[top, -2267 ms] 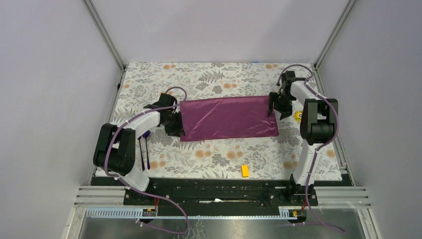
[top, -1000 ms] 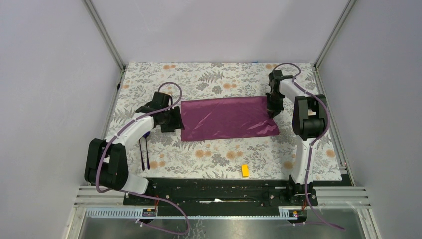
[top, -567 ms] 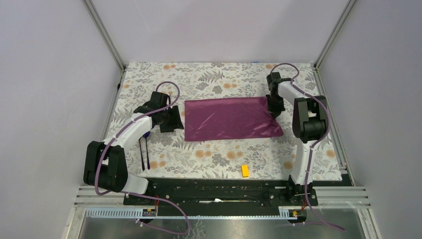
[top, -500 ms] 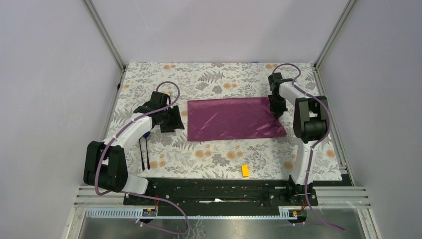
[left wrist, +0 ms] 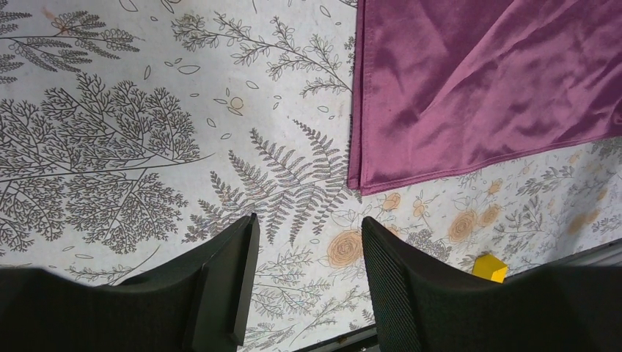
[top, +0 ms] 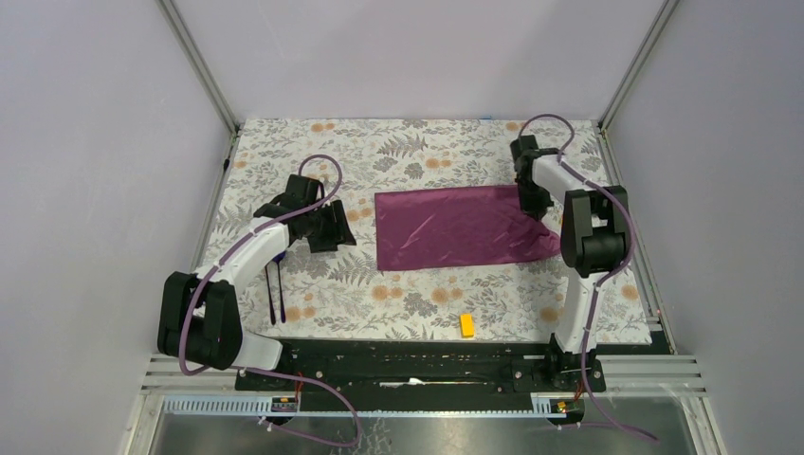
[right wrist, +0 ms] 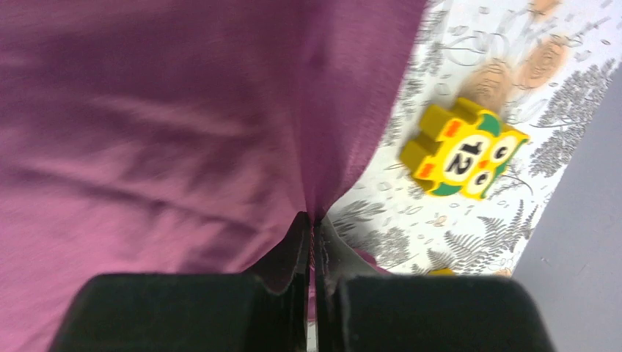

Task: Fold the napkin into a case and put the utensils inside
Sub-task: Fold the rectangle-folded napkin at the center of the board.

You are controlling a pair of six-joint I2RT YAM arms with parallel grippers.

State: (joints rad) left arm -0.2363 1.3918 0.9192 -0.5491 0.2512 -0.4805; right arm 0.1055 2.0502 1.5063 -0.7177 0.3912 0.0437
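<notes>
We are pinching the napkin point(right wrist: 147, 110) with our right claw point(right wrist: 312, 220), whose jaws are pressed together on a gathered ridge of cloth at the napkin's right end. In the top view the right claw point(top: 534, 202) is sitting at the far right corner of the napkin point(top: 455, 227). The cloth is lying as a flat rectangle on the floral table point(top: 427, 152), with its long axis running left to right.

Our left claw point(top: 334, 226) is hovering spread and empty just beyond the napkin's left short edge, without touching it. From the left wrist, the left claw point(left wrist: 308, 242) is looking at bare table, and the napkin point(left wrist: 477, 81) is lying ahead and to the right, its near left corner closest.

We are judging that the next fold turns on this: the left arm is nearer that free left edge and needs to close the gap sideways to reach it.

The utensils point(top: 274, 292) are lying beside the left arm, well apart from the cloth. A yellow block point(top: 466, 325) is resting near the front edge. A yellow owl block point(right wrist: 462, 155) marked 12 is sitting just beyond the pinched end. Nothing is standing between the left claw and the napkin.
</notes>
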